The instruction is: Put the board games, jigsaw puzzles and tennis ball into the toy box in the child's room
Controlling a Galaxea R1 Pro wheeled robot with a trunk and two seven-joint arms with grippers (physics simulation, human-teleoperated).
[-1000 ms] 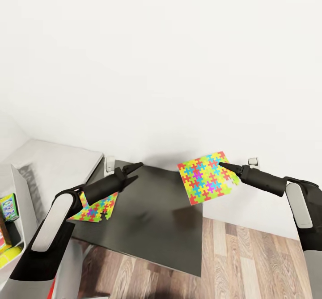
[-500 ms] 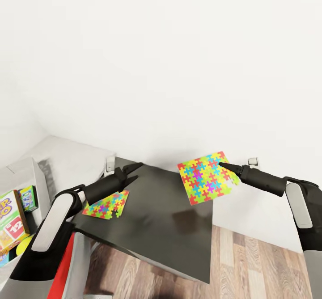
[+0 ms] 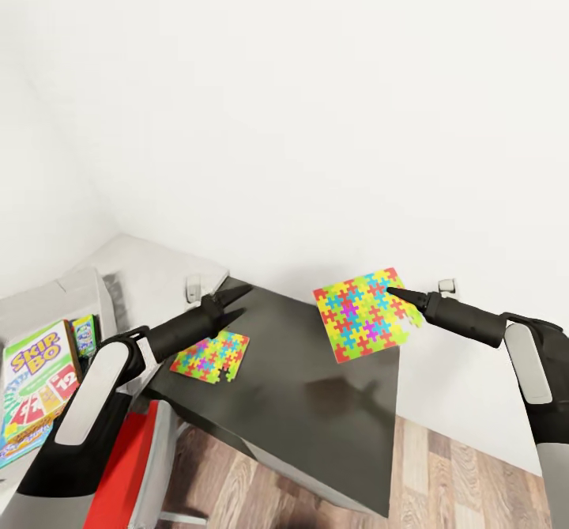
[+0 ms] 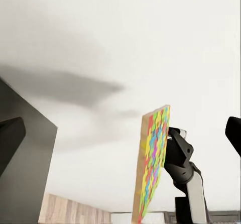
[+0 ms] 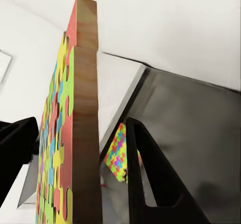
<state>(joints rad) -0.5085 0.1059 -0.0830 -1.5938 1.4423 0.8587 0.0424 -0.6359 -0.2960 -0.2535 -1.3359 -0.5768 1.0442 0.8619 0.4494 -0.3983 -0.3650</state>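
Gripping a puzzle point(image 3: 363, 315) aloft at centre right, the right gripper point(image 3: 393, 292) pinches its edge; a second puzzle point(image 3: 210, 357) lies on the table point(image 3: 316, 410), lower left, below the spread-fingered left gripper point(image 3: 235, 298)

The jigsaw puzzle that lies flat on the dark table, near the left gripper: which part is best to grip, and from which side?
Probably its rim. The flat jigsaw puzzle is a thin slab lying flush on the table, so its face offers nothing to pinch. The open left gripper could come from the table's left edge, where one corner lies close.
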